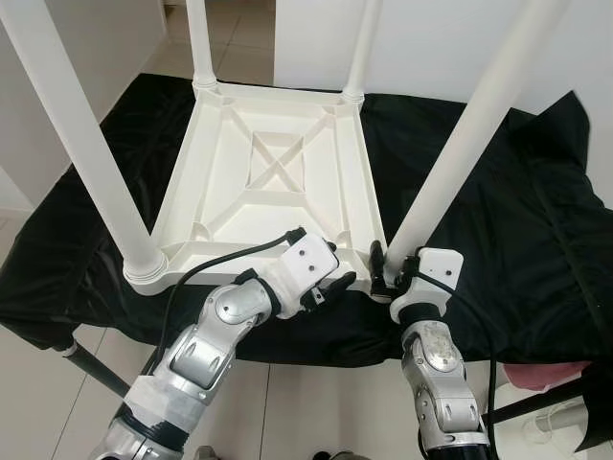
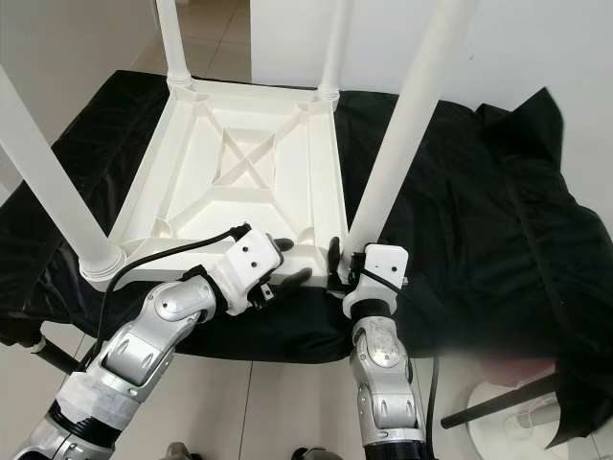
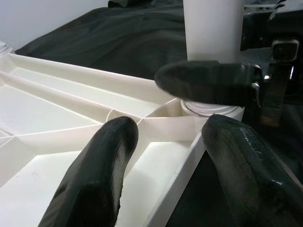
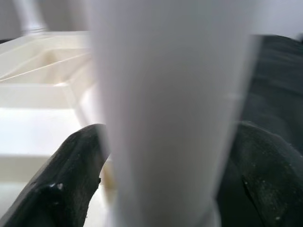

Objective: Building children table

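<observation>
- Your white plastic children's table (image 1: 278,182) lies upside down on the black cloth (image 1: 498,230), with four white round legs standing up from its corners.
- Your right gripper (image 1: 395,273) clamps the base of the near-right white leg (image 1: 450,163), one finger on each side.
- Your left gripper (image 1: 330,286) sits spread wide over the table's near rim, just beside that leg's socket.

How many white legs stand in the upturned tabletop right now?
4: near-left leg, far-left leg, far-right leg, and near-right leg, gripped at its base by the right gripper.
</observation>
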Tool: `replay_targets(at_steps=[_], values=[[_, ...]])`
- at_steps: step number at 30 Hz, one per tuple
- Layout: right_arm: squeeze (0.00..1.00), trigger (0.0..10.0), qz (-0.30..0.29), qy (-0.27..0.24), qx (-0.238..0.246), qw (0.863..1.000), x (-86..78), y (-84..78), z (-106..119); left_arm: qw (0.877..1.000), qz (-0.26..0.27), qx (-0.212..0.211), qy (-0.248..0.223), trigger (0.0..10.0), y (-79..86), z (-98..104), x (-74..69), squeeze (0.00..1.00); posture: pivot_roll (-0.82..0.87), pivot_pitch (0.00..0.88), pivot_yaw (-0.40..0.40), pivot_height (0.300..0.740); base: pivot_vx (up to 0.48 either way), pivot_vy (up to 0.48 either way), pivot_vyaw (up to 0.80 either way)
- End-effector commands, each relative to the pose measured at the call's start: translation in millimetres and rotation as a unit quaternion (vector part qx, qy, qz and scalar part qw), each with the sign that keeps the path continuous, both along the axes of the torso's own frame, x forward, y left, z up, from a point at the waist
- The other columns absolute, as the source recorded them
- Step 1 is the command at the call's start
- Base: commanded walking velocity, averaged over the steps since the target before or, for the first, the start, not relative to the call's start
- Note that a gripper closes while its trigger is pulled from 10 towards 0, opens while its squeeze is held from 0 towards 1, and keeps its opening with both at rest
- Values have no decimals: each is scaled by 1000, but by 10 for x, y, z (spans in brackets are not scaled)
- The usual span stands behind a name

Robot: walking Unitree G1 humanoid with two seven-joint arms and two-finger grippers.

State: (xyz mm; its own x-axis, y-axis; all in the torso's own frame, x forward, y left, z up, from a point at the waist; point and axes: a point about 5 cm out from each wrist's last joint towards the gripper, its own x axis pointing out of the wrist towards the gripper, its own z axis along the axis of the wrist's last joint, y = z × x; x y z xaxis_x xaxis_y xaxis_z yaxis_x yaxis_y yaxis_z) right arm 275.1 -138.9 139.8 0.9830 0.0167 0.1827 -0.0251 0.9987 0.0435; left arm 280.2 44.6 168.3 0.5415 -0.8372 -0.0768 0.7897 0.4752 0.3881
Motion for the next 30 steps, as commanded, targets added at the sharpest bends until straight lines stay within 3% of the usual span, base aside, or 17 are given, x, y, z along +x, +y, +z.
replay_targets(at_steps=[1,6,8,9,11,12,18,19,21,30], values=[[1000,10000,3,-3,6,1000,-20,-16,-1,1000,18,2,-2,10000,27,-12,2,0,39,97,-92,740,0,0,0],[1000,10000,22,-22,-31,999,-48,-65,2,1000,29,-2,2,10000,81,-20,-11,0,39,106,-89,740,0,0,0],[1000,10000,27,-22,-22,999,-67,-100,-14,999,32,-3,7,10000,103,-42,-29,0,39,107,-86,740,0,0,0],[878,10000,36,-20,-18,999,-80,-109,-25,999,32,-4,10,10000,105,-52,-39,0,39,108,-85,740,0,0,0],[878,10000,43,-20,-16,999,-89,-115,-32,999,33,-5,13,10000,107,-58,-45,0,39,108,-85,740,0,0,0],[0,10000,57,-16,-12,998,-97,-118,-45,999,32,-6,13,10000,103,-60,-54,0,37,109,-82,740,0,0,0],[0,10000,103,-13,-36,994,-88,-229,-37,1000,24,-8,14,10000,96,-38,-60,0,24,123,-69,740,0,0,0],[0,10000,143,-14,-56,988,-72,-315,-5,1000,21,-8,15,10000,92,-26,-56,0,11,128,-63,740,0,0,0],[0,10000,165,-9,-76,983,-55,-359,5,1000,17,-8,17,10000,82,-31,-59,0,0,129,-58,740,0,0,0],[0,10000,212,-3,-107,971,90,-463,93,1000,2,-9,19,10000,7,-42,-73,0,-19,133,-50,740,0,0,0]])
